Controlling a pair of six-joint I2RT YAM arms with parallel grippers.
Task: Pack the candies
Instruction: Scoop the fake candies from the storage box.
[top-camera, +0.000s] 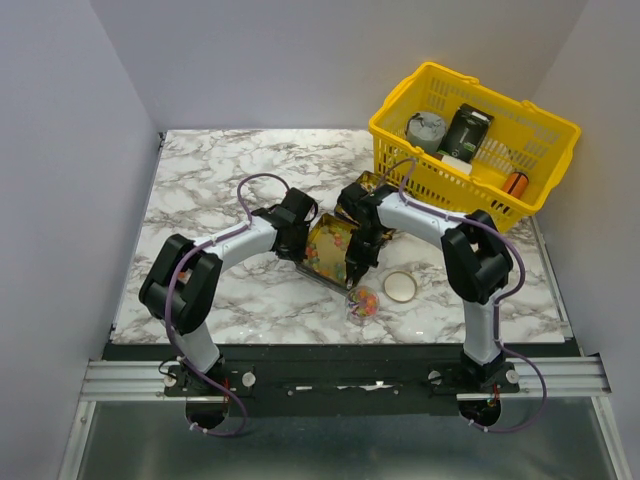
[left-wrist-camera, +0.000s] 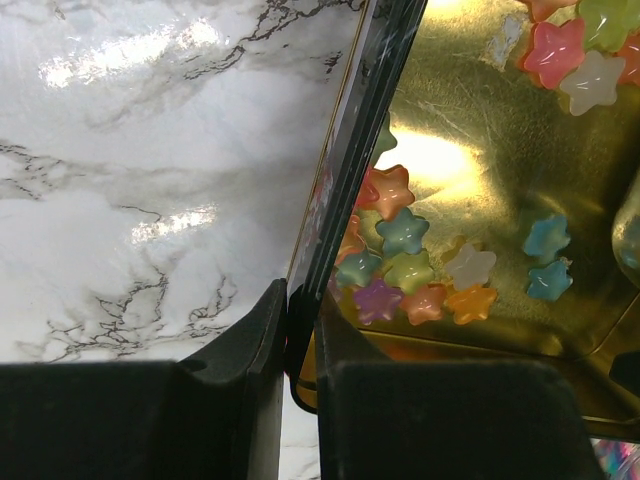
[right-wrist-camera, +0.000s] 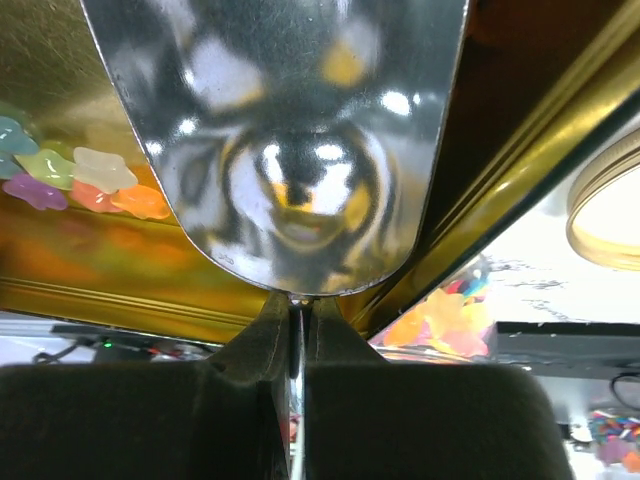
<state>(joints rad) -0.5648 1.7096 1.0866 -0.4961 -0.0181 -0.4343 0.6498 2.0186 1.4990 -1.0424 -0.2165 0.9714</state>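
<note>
Left jaws: clamped on wall of tilted gold tin (top-camera: 328, 250), desk (top-camera: 200, 190) centre. Right jaws: clamped on metal scoop (right-wrist-camera: 290, 150) inside tin. Candies (left-wrist-camera: 405, 270): on tin floor; more in jar (top-camera: 363, 302) near front edge.

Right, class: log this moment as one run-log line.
left jaws: shut on gold tin | right jaws: shut on scoop | candies: in tin | jar: beside lid

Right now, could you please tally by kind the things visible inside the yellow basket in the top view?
Grey round object: 1
Black box: 1
Orange cylinder: 1
White object: 1
Total visible in the yellow basket: 4
</note>
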